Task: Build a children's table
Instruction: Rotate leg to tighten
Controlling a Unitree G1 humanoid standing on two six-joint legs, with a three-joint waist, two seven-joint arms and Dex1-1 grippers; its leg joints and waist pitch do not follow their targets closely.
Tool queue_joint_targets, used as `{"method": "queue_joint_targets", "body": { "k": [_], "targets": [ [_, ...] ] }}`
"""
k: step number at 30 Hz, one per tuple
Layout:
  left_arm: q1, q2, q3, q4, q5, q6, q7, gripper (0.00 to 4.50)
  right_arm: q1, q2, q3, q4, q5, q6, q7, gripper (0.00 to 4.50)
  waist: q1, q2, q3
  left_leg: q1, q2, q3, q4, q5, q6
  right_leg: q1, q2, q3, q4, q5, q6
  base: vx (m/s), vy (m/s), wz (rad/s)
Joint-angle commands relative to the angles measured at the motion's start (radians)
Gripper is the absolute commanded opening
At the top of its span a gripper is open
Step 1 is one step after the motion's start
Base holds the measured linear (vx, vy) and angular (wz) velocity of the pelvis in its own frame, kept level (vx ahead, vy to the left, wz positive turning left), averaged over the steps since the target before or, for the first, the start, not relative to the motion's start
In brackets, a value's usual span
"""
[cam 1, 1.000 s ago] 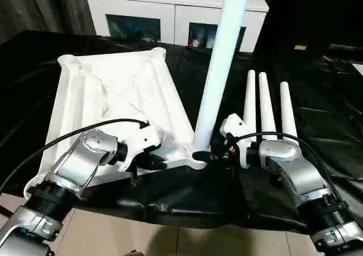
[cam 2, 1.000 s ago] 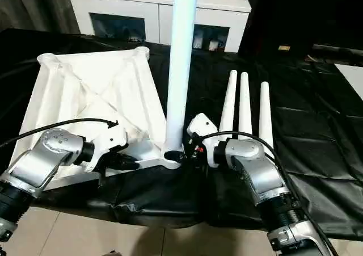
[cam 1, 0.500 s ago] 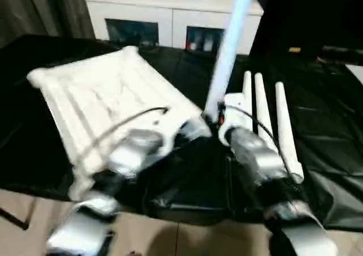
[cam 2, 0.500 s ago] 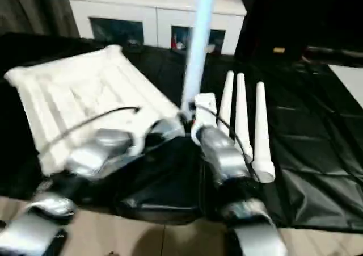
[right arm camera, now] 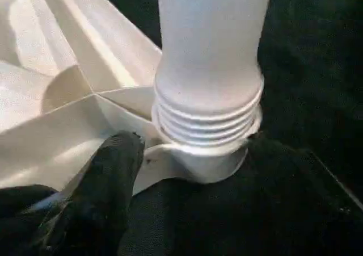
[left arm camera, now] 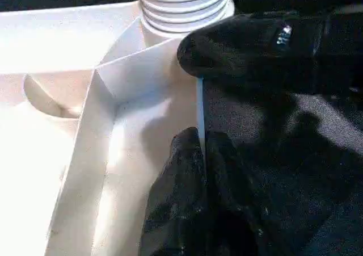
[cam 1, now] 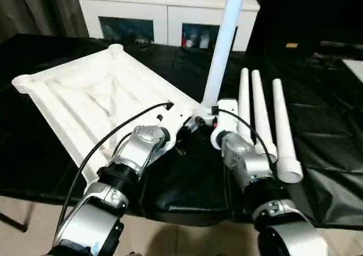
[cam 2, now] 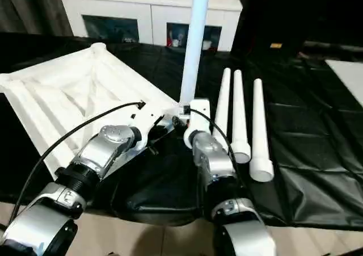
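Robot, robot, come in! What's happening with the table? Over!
Left gripper pinching tabletop rim. Right gripper by upright leg, threads still showing. Three legs waiting.

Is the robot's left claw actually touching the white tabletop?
Touching. The left wrist view shows the left gripper shut on the tabletop edge wall.

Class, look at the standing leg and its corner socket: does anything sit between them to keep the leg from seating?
Nothing visible does. The leg already stands in the socket of the tabletop, its threads part exposed, with only black cloth around.
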Motion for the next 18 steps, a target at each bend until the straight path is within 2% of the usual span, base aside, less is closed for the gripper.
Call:
{"method": "queue_joint_targets", "body": {
  "k": [1,2,3,4,5,6,10,11,12,13,14,16,17,18],
  "targets": [
    [-0.042,0.002,0.026,0.020,0.005,-0.112,0.034,0.00,0.023,-0.021,0.015,-0.079,-0.013,0.020,0.021,3.53,0.002,-0.004,-0.063,-0.002,0.033,-0.010,-0.077,-0.157,0.027,0.057,-0.076,0.060,-0.082,-0.247,-0.156,0.000,0.000,0.00],
    [-0.049,0.000,0.031,0.037,0.009,-0.136,0.059,0.00,0.033,-0.026,0.021,-0.109,-0.015,0.026,0.038,3.53,0.004,-0.004,-0.063,-0.001,0.033,-0.009,-0.076,-0.154,0.033,0.057,-0.076,0.061,-0.083,-0.245,-0.149,0.000,0.000,0.00],
    [-0.056,-0.004,0.040,0.051,0.000,-0.167,0.056,0.27,0.042,-0.030,0.024,-0.136,-0.014,0.031,0.049,3.61,0.005,0.000,-0.061,-0.004,0.031,-0.010,-0.077,-0.148,0.039,0.058,-0.075,0.060,-0.085,-0.248,-0.142,0.000,0.000,0.00],
    [-0.063,-0.005,0.053,0.058,-0.012,-0.185,0.055,0.55,0.052,-0.037,0.029,-0.169,-0.015,0.035,0.059,3.65,0.003,-0.001,-0.060,-0.004,0.030,-0.009,-0.077,-0.149,0.043,0.058,-0.074,0.060,-0.087,-0.254,-0.139,0.000,0.000,0.00],
    [-0.067,-0.006,0.065,0.056,-0.028,-0.186,0.036,0.55,0.060,-0.041,0.032,-0.191,-0.012,0.037,0.071,3.65,0.006,0.004,-0.062,-0.004,0.030,-0.011,-0.076,-0.144,0.043,0.060,-0.076,0.060,-0.086,-0.250,-0.143,0.000,0.000,0.00],
    [-0.071,-0.008,0.085,0.048,-0.048,-0.182,0.032,0.62,0.068,-0.045,0.037,-0.217,-0.008,0.040,0.085,3.65,0.006,0.006,-0.066,-0.005,0.034,-0.011,-0.074,-0.121,0.045,0.061,-0.078,0.061,-0.080,-0.212,-0.159,0.000,0.000,0.00],
    [-0.073,0.011,0.126,0.000,-0.085,-0.181,0.010,1.03,0.092,-0.065,0.066,-0.290,0.004,0.066,0.144,3.65,0.001,0.009,-0.067,-0.009,0.036,-0.012,-0.071,-0.079,0.063,0.064,-0.074,0.059,-0.062,-0.081,-0.211,0.000,0.000,0.00],
    [-0.057,0.030,0.144,-0.046,-0.108,-0.141,-0.016,1.03,0.104,-0.073,0.081,-0.323,0.008,0.089,0.169,3.65,0.001,0.015,-0.067,-0.006,0.037,-0.012,-0.071,-0.079,0.065,0.062,-0.074,0.059,-0.062,-0.074,-0.217,0.000,0.000,0.00],
    [-0.050,0.038,0.151,-0.067,-0.117,-0.124,-0.025,1.06,0.108,-0.076,0.086,-0.334,0.010,0.098,0.178,3.65,0.000,0.012,-0.066,-0.007,0.038,-0.011,-0.070,-0.079,0.068,0.065,-0.074,0.060,-0.059,-0.052,-0.229,0.000,0.000,0.00],
    [-0.020,0.072,0.173,-0.150,-0.150,-0.058,-0.066,1.13,0.120,-0.087,0.103,-0.364,0.012,0.120,0.204,3.65,0.000,0.014,-0.066,-0.008,0.040,-0.012,-0.071,-0.076,0.068,0.067,-0.078,0.061,-0.053,-0.036,-0.242,0.000,0.000,0.00],
    [-0.006,0.091,0.177,-0.185,-0.158,-0.038,-0.085,1.24,0.126,-0.091,0.109,-0.380,0.013,0.128,0.217,3.65,-0.002,0.018,-0.065,-0.009,0.039,-0.011,-0.071,-0.077,0.069,0.065,-0.075,0.060,-0.055,-0.038,-0.242,0.000,0.000,0.00],
    [0.031,0.144,0.191,-0.272,-0.187,0.011,-0.137,1.37,0.137,-0.096,0.119,-0.407,0.018,0.147,0.237,3.65,-0.004,0.020,-0.067,-0.001,0.038,-0.008,-0.068,-0.085,0.062,0.061,-0.072,0.062,-0.054,-0.035,-0.248,0.000,0.000,0.00],
    [0.041,0.159,0.196,-0.296,-0.196,0.024,-0.152,1.44,0.140,-0.097,0.121,-0.414,0.019,0.153,0.241,3.65,-0.005,0.020,-0.067,-0.002,0.042,-0.011,-0.071,-0.082,0.058,0.064,-0.075,0.063,-0.050,-0.029,-0.252,0.000,0.000,0.00],
    [0.077,0.221,0.212,-0.372,-0.224,0.045,-0.211,1.44,0.147,-0.099,0.128,-0.421,0.021,0.158,0.255,3.65,-0.005,0.020,-0.066,-0.002,0.042,-0.010,-0.072,-0.087,0.052,0.062,-0.075,0.062,-0.049,-0.037,-0.251,0.000,0.000,0.00]
  ]
}}
